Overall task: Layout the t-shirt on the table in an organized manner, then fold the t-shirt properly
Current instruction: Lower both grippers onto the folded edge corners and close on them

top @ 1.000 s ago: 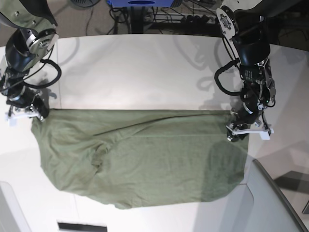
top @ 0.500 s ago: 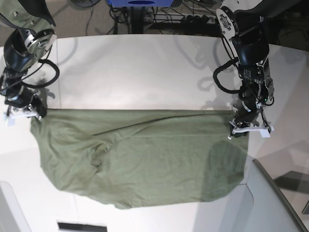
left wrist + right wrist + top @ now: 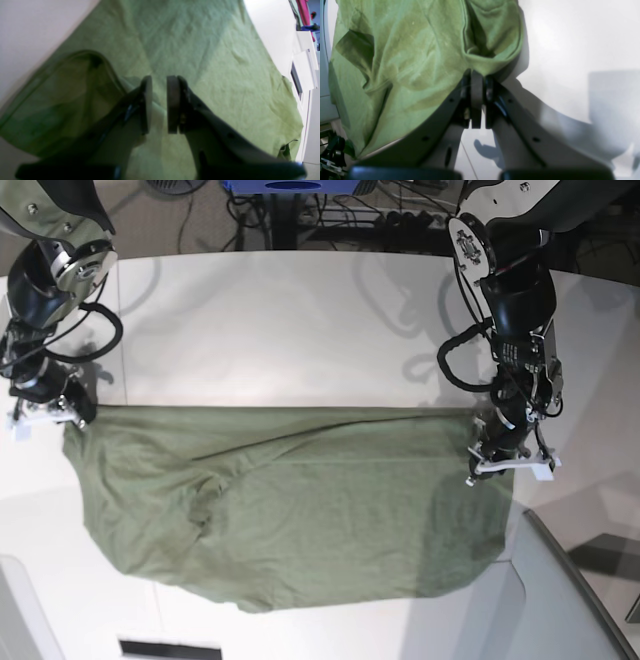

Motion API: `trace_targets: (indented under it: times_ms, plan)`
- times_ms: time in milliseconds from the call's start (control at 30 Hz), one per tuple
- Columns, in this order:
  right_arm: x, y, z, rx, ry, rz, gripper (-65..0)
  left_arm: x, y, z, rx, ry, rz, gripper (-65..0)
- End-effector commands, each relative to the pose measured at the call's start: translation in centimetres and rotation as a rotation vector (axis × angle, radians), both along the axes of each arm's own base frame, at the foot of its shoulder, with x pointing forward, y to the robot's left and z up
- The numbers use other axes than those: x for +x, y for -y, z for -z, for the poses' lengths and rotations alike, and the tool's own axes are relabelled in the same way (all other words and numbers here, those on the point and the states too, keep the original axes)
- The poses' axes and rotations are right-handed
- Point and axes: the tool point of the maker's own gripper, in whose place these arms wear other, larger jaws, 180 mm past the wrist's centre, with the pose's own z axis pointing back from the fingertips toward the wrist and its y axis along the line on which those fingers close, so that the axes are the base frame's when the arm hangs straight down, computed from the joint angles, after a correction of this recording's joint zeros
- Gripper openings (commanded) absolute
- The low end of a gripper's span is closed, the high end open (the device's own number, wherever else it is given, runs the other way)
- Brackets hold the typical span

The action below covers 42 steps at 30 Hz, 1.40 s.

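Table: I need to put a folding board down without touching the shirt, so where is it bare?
The table is bare across the far half, between the two arms and beyond the t-shirt's straight far edge. The near half is crowded: cloth spans from the right gripper to the left gripper.

The base view looks straight down from high above, while each wrist view peers closely past its own dark claw, all three sharing the wrinkly olive-green cotton t-shirt (image 3: pixel 290 510) beyond those claws.
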Motion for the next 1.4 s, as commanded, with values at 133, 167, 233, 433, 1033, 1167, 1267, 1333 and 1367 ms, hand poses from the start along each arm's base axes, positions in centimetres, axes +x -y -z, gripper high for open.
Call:
trace_targets:
  times_ms: [133, 167, 233, 433, 1033, 1167, 1267, 1333, 1367]
  plan:
    - [1.3, 1.1, -1.4, -0.025, 0.041, 0.005, -64.8, 1.5, -1.6, -4.6, 0.068, 0.116, 0.004, -54.8]
    - [1.3, 1.1, -1.4, -0.025, 0.041, 0.005, -64.8, 1.2, -1.9, -5.6, 0.091, 0.130, 0.018, -54.8]
    - [1.3, 1.1, -1.4, -0.025, 0.041, 0.005, -64.8, 0.5, -2.7, -7.6, 0.144, 0.158, 0.034, -54.8]
    - [1.3, 1.1, -1.4, -0.025, 0.041, 0.005, -64.8, -5.2, -5.7, -6.2, 0.255, 0.072, 0.051, -45.1]
    - [1.3, 1.1, -1.4, -0.025, 0.041, 0.005, -64.8, -10.1, -7.2, 2.0, 0.171, -0.082, -0.070, -28.3]
    - [1.3, 1.1, -1.4, -0.025, 0.041, 0.005, -64.8, -8.5, -5.9, 2.1, 0.172, -0.063, -0.041, -28.3]
    - [1.3, 1.1, -1.4, -0.025, 0.041, 0.005, -64.8, -7.7, -5.6, 2.4, 0.150, -0.065, -0.045, -28.3]
    - [1.3, 1.1, -1.4, -0.025, 0.041, 0.005, -64.8, -7.2, -5.4, 2.3, 0.144, -0.061, -0.044, -28.3]
    - [1.3, 1.1, -1.4, -0.025, 0.041, 0.005, -64.8, -7.2, -5.4, 2.3, 0.142, -0.062, -0.044, -28.3]
